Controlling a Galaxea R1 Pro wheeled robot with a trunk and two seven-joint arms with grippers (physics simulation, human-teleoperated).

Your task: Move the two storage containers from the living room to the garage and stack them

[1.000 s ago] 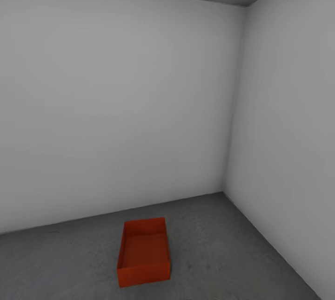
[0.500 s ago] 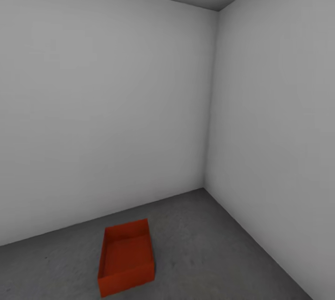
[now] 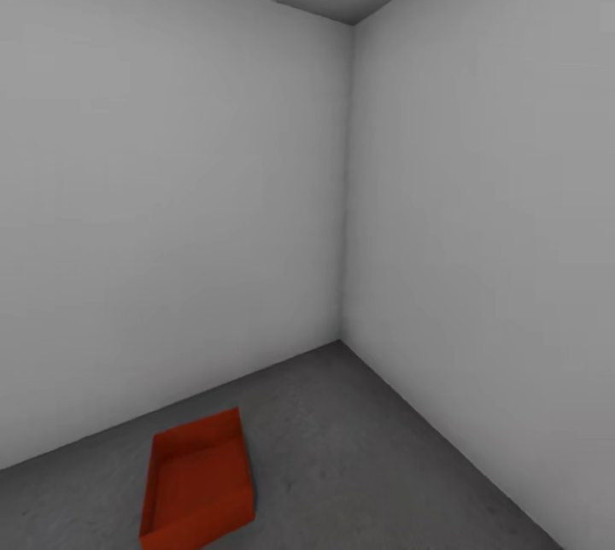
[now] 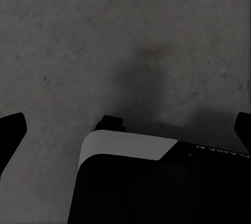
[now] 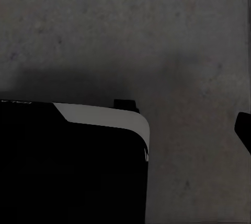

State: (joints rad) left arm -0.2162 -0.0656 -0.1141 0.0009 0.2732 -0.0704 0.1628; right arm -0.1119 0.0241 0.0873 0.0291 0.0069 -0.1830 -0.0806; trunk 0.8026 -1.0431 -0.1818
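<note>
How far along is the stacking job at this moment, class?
Done: one storage container sits open and empty on the garage's concrete floor, near the corner. In hand: nothing; both wrist views look down at bare concrete, with the left fingertips wide apart. Left: the second container still has to be stacked on it.

camera: the head has turned to the right | wall corner (image 3: 346,191): now sits more to the left in the head view | red bin (image 3: 198,482): shows lower and more to the left, looks turned, same spot on the floor (image 3: 359,447)
</note>
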